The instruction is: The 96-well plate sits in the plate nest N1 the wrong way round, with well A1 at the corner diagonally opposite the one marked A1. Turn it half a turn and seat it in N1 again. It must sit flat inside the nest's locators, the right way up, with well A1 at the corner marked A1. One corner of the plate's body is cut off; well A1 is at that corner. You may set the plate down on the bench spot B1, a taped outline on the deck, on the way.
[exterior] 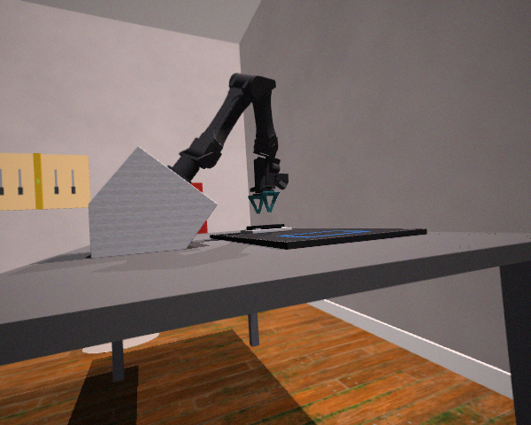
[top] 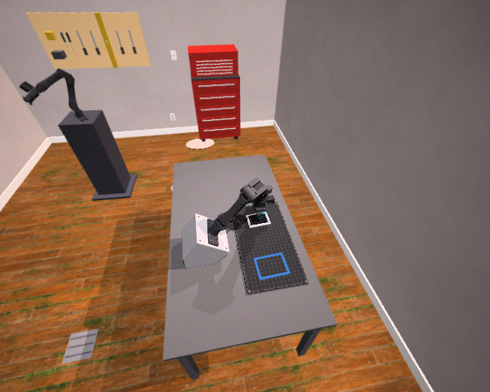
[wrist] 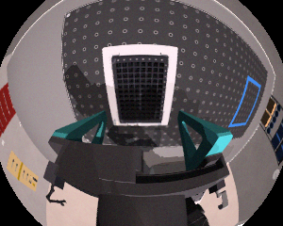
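The 96-well plate [wrist: 140,88] [top: 258,220], dark with a grid of wells, lies flat in the white plate nest N1 at the far end of the black perforated deck mat [top: 270,248]. In the side view the plate [exterior: 265,227] is a thin dark slab on the nest. My gripper [exterior: 263,202] hangs straight above the plate, a short way over it, with its teal fingers spread wide and empty. In the wrist view the fingers straddle the near end of the plate. I cannot make out the cut corner or the A1 mark.
The bench spot B1 [top: 271,265] is a blue taped outline on the near half of the mat; it also shows in the wrist view [wrist: 249,102]. My grey wedge-shaped base block [top: 202,247] stands left of the mat on the grey table.
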Available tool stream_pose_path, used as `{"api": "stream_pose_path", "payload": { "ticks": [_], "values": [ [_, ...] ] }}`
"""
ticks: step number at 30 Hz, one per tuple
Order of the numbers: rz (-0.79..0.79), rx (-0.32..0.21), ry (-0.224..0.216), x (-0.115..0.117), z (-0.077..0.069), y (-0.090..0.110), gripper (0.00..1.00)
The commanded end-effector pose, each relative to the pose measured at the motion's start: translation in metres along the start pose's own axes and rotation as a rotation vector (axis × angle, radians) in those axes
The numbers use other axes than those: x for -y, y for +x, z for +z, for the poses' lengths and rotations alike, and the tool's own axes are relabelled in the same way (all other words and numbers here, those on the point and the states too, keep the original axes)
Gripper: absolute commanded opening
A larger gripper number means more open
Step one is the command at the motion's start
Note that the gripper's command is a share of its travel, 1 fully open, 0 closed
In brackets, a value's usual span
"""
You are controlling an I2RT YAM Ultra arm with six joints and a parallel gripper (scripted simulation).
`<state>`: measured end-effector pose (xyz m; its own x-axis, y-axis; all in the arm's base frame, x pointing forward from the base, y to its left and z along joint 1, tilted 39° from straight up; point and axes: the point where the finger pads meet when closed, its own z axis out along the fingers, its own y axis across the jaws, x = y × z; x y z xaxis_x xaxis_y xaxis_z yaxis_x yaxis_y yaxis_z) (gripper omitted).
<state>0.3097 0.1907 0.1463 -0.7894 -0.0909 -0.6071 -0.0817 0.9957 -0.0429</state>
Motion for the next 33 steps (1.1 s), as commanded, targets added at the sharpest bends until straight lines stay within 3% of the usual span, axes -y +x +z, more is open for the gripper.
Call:
{"api": "stream_pose_path", "payload": {
  "ticks": [1, 33],
  "values": [
    [0.006, 0.027, -0.017, -0.004, -0.001, -0.007, 1.0],
    [0.005, 0.027, -0.016, -0.004, 0.046, -0.008, 1.0]
  ]
}}
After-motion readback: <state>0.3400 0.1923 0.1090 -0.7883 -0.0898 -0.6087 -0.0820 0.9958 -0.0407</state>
